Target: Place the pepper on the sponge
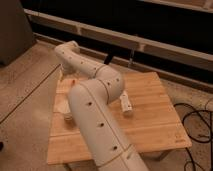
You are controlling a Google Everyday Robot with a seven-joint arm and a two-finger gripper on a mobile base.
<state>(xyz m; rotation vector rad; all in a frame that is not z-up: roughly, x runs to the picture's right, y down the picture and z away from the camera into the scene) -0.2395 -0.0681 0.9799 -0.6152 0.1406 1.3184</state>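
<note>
My white arm reaches from the bottom of the camera view across the wooden table (150,107), bends at the far left and points down. The gripper (66,75) hangs over the table's far left corner, mostly hidden by the wrist, and appears open with nothing seen in it. A small red-orange spot just right of it, low on the wood, looks like the pepper (73,80). The sponge is hidden behind the arm.
A pale cup (65,113) stands near the table's left edge, partly behind the arm. A white oblong object (125,103) lies mid-table, right of the arm. Dark cables (200,125) lie on the floor to the right. A railing runs behind the table.
</note>
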